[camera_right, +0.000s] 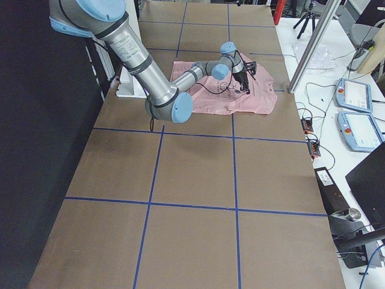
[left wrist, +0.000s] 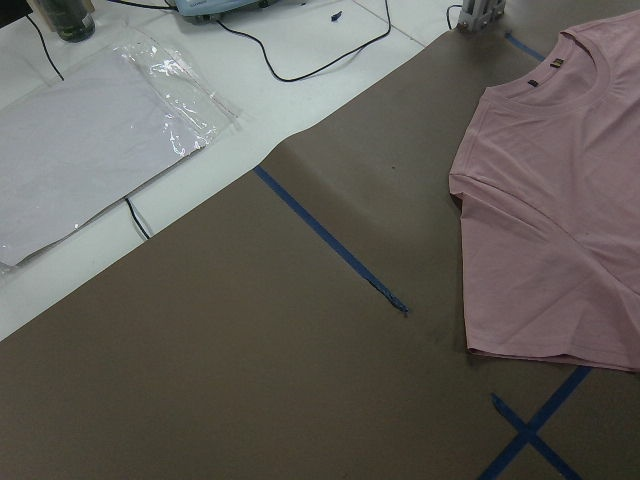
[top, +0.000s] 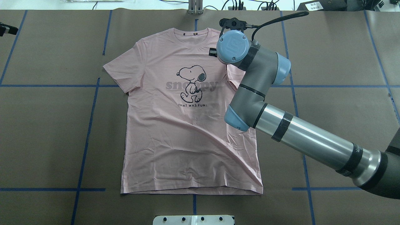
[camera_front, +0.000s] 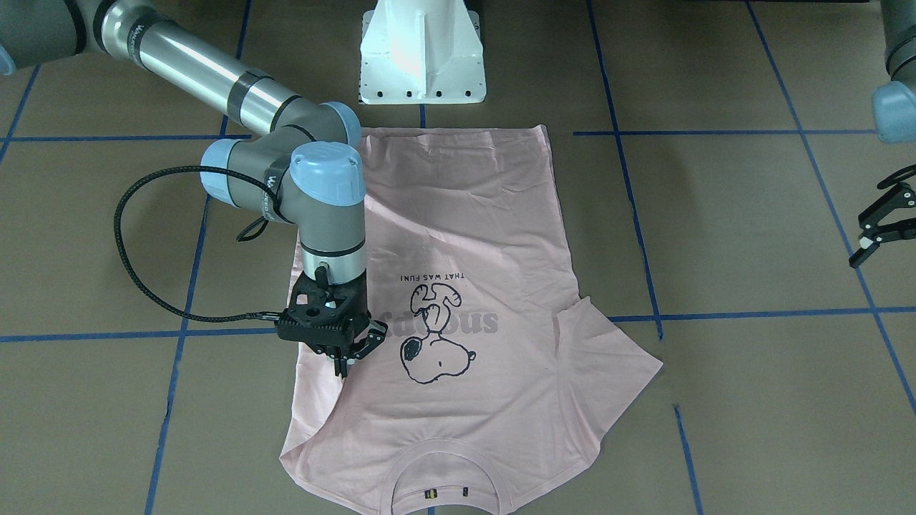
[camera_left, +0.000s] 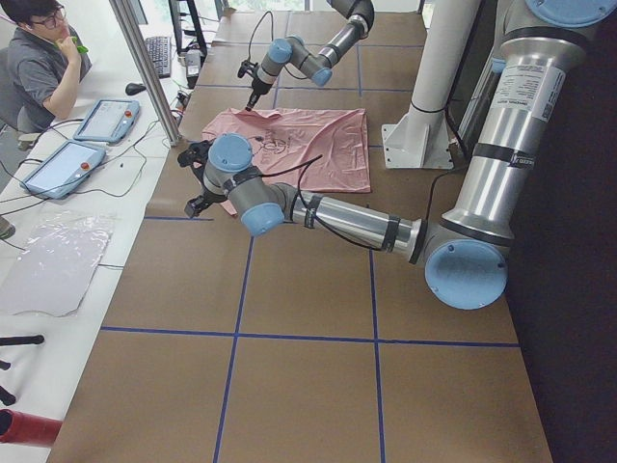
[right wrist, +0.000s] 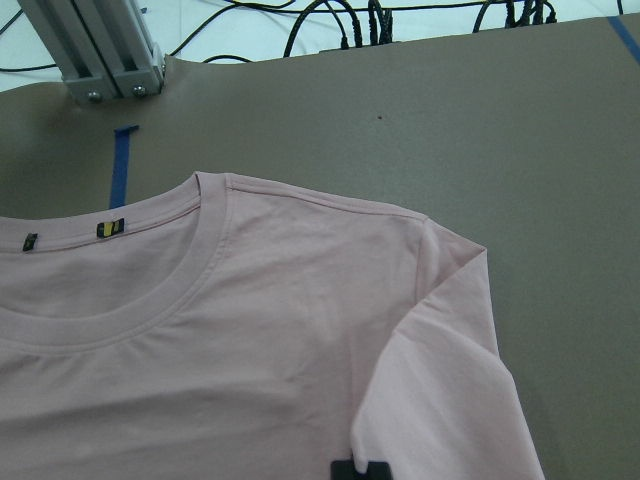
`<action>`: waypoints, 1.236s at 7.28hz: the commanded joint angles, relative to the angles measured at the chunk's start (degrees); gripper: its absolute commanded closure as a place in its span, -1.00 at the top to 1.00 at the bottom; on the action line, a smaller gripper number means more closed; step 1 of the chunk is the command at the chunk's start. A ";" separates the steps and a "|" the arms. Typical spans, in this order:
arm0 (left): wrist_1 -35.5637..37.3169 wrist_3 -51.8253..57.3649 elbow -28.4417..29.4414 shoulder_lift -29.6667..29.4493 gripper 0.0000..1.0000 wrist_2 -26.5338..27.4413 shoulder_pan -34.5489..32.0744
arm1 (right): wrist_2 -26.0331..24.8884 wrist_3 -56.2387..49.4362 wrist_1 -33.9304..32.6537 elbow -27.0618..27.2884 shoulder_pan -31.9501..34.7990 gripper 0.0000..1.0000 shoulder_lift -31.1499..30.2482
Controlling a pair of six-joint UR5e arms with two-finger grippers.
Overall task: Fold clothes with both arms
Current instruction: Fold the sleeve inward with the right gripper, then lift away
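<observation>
The pale pink T-shirt [camera_front: 472,236] lies flat, print up, on the brown table, collar away from the robot; it also shows in the overhead view [top: 175,134]. My right gripper [camera_front: 343,366] is shut on the hem of the shirt's right sleeve [right wrist: 440,380] and holds it folded inward over the chest, beside the Snoopy print [camera_front: 436,336]. In the overhead view the right wrist hides that gripper. My left gripper [camera_front: 862,239] is open and empty, off the shirt beyond its left sleeve [left wrist: 550,330], which lies flat.
The white pedestal base [camera_front: 422,54] stands at the robot's side of the shirt hem. Blue tape lines cross the table. An aluminium post [right wrist: 95,50] stands past the collar. An operator [camera_left: 43,58], tablets [camera_left: 106,121] and a plastic sheet [left wrist: 90,150] are on the far bench.
</observation>
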 commanded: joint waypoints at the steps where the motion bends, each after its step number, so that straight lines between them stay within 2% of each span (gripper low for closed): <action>1: 0.00 -0.13 0.09 -0.01 1.00 0.00 0.03 | 0.19 -0.46 -0.33 -0.32 -0.32 1.00 2.01; 2: 0.18 -0.21 0.61 -0.10 1.00 0.00 0.11 | 4.37 -1.25 -0.68 -0.32 1.42 1.00 2.38; 3: 0.01 -2.22 2.27 -0.36 1.00 0.00 0.99 | 10.86 -4.22 -0.77 -0.23 4.40 1.00 2.38; 4: 0.09 -7.72 2.38 -0.88 0.99 0.35 3.26 | 16.05 -9.81 -0.60 0.03 8.08 1.00 1.77; 5: 0.09 -15.78 2.03 -2.19 0.80 5.14 6.93 | 22.46 -16.57 0.10 0.38 12.30 1.00 -0.58; 6: 0.09 -23.52 2.11 -3.60 0.63 9.97 11.15 | 26.61 -23.69 0.37 1.08 16.34 1.00 -3.48; 7: 0.09 -29.08 2.46 -4.75 0.56 14.72 14.76 | 30.31 -31.85 2.37 3.18 20.38 1.00 -8.29; 8: 0.09 -34.44 2.47 -5.37 0.51 18.77 18.19 | 36.35 -34.45 9.79 3.28 24.08 1.00 -14.08; 9: 0.09 -40.06 3.25 -6.07 0.41 23.42 22.22 | 38.67 -35.26 16.39 3.29 25.77 1.00 -18.49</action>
